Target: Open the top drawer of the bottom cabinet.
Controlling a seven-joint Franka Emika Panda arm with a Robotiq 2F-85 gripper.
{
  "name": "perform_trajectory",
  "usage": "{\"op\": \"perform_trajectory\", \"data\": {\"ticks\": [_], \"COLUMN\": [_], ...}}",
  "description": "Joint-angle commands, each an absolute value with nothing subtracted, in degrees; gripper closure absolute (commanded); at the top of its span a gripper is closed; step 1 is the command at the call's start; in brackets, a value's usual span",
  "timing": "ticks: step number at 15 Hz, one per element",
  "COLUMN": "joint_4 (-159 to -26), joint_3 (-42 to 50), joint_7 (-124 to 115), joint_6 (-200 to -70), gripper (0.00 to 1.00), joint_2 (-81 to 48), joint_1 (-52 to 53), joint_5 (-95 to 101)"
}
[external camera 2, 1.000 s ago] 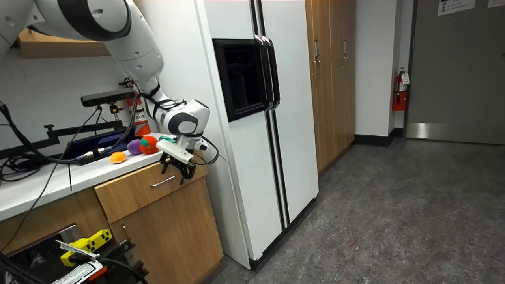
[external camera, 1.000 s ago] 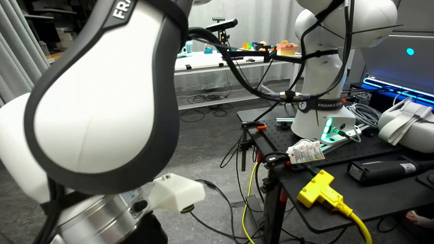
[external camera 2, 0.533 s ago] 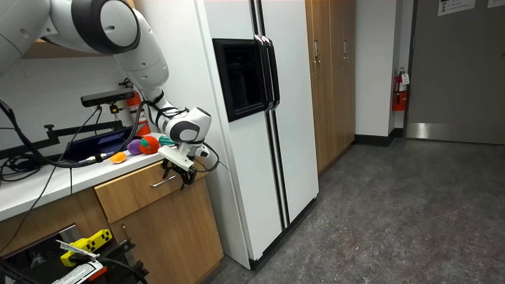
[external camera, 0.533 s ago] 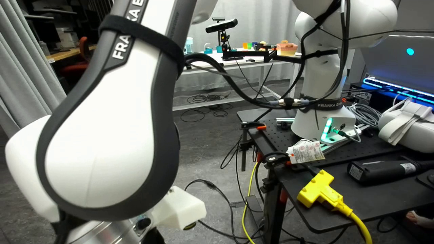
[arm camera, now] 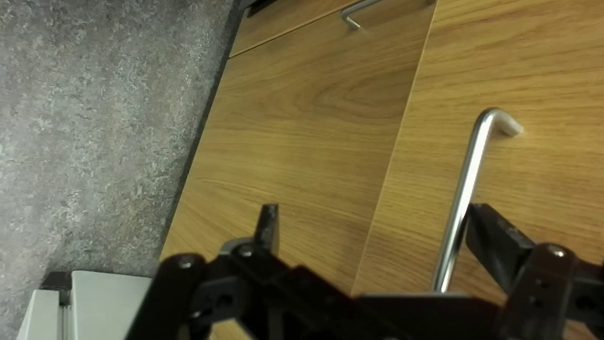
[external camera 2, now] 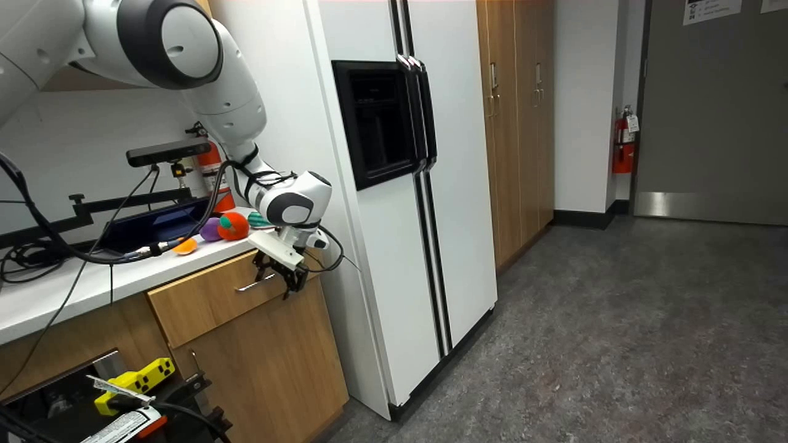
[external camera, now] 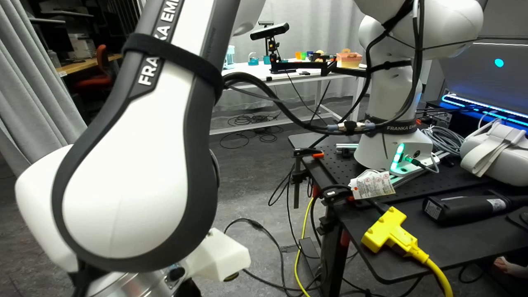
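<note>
The top drawer (external camera 2: 203,304) has a light wood front and sits shut under the white counter in an exterior view. Its silver bar handle (external camera 2: 251,285) is partly behind my gripper (external camera 2: 273,286). In the wrist view the drawer front (arm camera: 542,174) fills the right side. The handle (arm camera: 465,189) runs between the open fingers of my gripper (arm camera: 373,212), close beside the right finger, which seems to touch or nearly touch it. The left finger is well away, over the door below. The handle's lower end is hidden behind the gripper. The fingers are out of sight in the remaining exterior view.
The wood cabinet door (external camera 2: 265,363) with its own handle is below the drawer. A white fridge (external camera 2: 406,258) stands close beside the gripper. Toy fruit (external camera 2: 233,226) and a black camera (external camera 2: 167,151) are on the counter (external camera 2: 123,280). A yellow power block (external camera: 390,231) is on the black table.
The arm has lowered, and my gripper has moved slightly down in an exterior view. The motion is smaller in the last half second. The drawer has not moved.
</note>
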State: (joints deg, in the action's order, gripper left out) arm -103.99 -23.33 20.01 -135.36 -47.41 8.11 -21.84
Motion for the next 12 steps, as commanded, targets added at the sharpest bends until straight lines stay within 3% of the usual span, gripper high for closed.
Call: {"op": "perform_trajectory", "data": {"ticks": [1,12], "joint_4": [-106.7,-117.8], "joint_3": [-21.6,-16.5], "joint_7": [19.4,16.5], "joint_6": [-137.1,-136.8], "gripper": [0.00,0.00], "joint_2": [-45.5,-35.3], "joint_1": [7.2,3.4], "joint_5": [-20.3,-20.1]}}
